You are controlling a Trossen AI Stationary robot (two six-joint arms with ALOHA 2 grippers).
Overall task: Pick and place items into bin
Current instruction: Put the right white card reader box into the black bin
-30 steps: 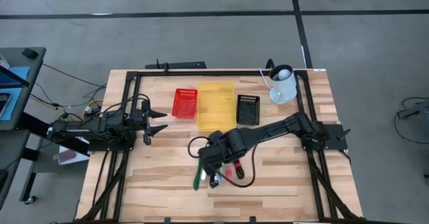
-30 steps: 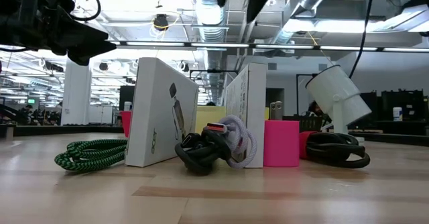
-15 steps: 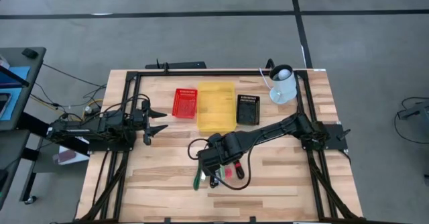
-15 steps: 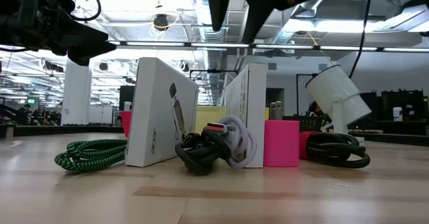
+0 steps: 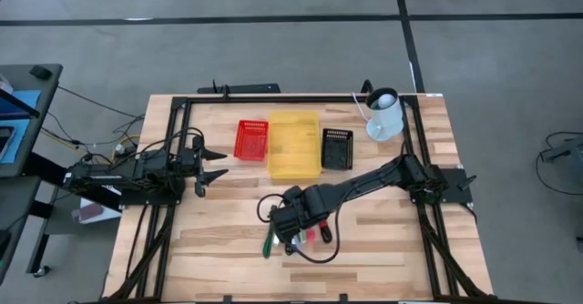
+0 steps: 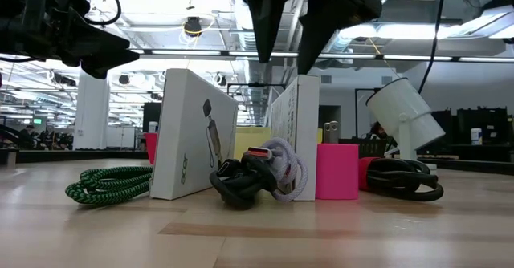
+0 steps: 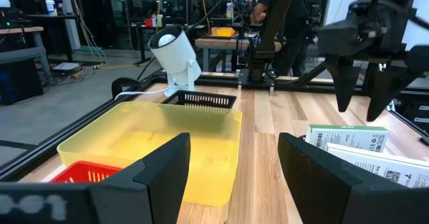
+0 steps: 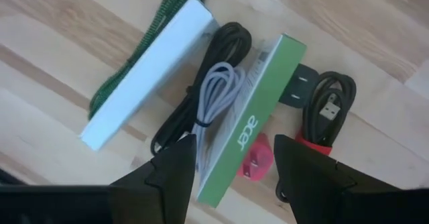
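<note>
The items lie in a cluster near the table's near edge (image 5: pixel 293 239). The right wrist view shows a green braided cable (image 8: pixel 109 88), a white box (image 8: pixel 149 75), a black cable (image 8: pixel 203 76), a pale cable (image 8: pixel 215 90), a green box (image 8: pixel 253 120), a pink piece (image 8: pixel 255 164) and a black-and-red cable (image 8: pixel 326 114). My right gripper (image 8: pixel 234 143) hangs open above them, fingers pointing down, over the boxes (image 6: pixel 287 63). My left gripper (image 5: pixel 223 164) waits open at the table's left side, above the table.
A red basket (image 5: pixel 252 138), a yellow bin (image 5: pixel 293 144) and a black basket (image 5: pixel 336 148) stand in a row toward the far edge. A white lamp (image 5: pixel 384 113) stands at the far right corner. A black frame (image 5: pixel 182 113) borders the table.
My right gripper has come down toward the cluster of items and shifted slightly toward the near edge, staying open. The items have not moved.
</note>
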